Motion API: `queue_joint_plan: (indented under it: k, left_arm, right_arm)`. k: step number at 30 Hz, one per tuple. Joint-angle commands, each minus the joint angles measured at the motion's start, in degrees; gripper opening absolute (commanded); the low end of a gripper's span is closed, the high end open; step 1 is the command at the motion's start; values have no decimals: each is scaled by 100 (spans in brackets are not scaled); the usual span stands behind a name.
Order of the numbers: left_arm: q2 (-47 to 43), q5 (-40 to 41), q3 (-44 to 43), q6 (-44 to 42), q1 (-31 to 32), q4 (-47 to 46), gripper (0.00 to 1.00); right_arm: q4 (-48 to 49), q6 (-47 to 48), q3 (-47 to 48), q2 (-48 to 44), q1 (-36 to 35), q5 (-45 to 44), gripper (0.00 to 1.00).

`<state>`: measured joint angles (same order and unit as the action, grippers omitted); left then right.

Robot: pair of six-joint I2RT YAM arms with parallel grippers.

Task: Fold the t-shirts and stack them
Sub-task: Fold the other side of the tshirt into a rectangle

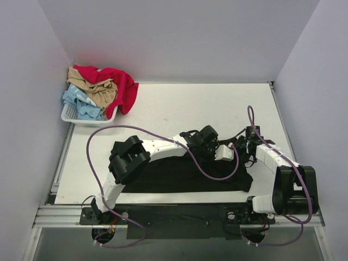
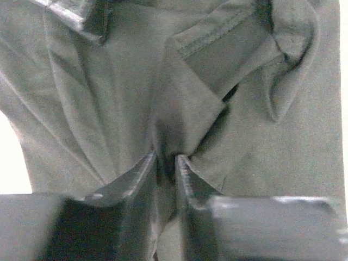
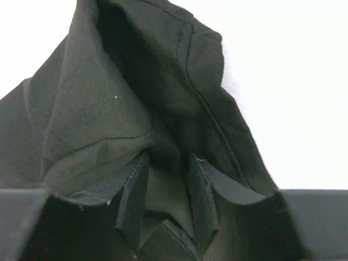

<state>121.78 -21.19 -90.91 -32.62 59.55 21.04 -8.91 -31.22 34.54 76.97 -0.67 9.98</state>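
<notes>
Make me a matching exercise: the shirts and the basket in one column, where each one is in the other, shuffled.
1. black t-shirt
2. red t-shirt
3. pale blue t-shirt
4. white basket

A. far-left corner of the table
B. draped over the basket's right side
C. pinched by the left gripper and the right gripper
D. in the basket, near-left part

Pairs: 1-C, 2-B, 3-D, 4-A

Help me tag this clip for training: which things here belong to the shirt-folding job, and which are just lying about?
Job: black t-shirt on the table; red t-shirt, tan t-shirt and pale blue t-shirt, heaped in the white basket.
Lying about: nothing.
</notes>
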Motion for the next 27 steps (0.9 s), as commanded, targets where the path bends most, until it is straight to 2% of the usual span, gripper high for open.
queue_joint_plan:
  k: [1, 2, 3, 5, 12, 18, 20, 21, 22, 23, 26, 27]
  left_arm:
    - [30, -218, -347, 124, 101, -109, 17]
    - [30, -419, -392, 133, 101, 179, 0]
    - [13, -499, -505, 159, 101, 347, 0]
    - [-144, -746, -472, 20, 101, 690, 0]
    - [-866, -851, 310, -570, 13, 849, 0]
    - [-1095, -1281, 891, -1630, -14, 1332, 0]
    - [-1094, -1221, 1066, -2089, -5, 1579, 6]
    - [-1103, -1134, 1110, -2143, -13, 1570, 16]
    - [-1129, -1107, 1163, -2256, -22, 1596, 21]
    - [-1165, -1072, 1155, -2292, -22, 1631, 33]
    - [-1340, -1229, 971, -2205, -14, 1693, 47]
    - [-1341, -1299, 788, -2083, -5, 1728, 50]
  right_arm:
    - [222, 29, -106, 169, 49, 206, 18]
    - [205, 29, -106, 178, 40, 145, 13]
    - [214, 11, -123, 169, 40, 145, 5]
    - [223, 2, -89, 152, 233, 110, 0]
    - [-14, 160, 272, 55, 576, 22, 0]
    - [-50, 283, 299, 169, 594, 92, 0]
    - [-15, 292, 281, 213, 594, 171, 0]
    - [-15, 301, 290, 222, 594, 197, 0]
    - [-32, 301, 290, 213, 594, 198, 0]
    - [-50, 301, 316, 205, 594, 198, 2]
    - [-338, 301, 430, 126, 568, 145, 32]
    - [-418, 301, 491, -31, 533, 93, 35]
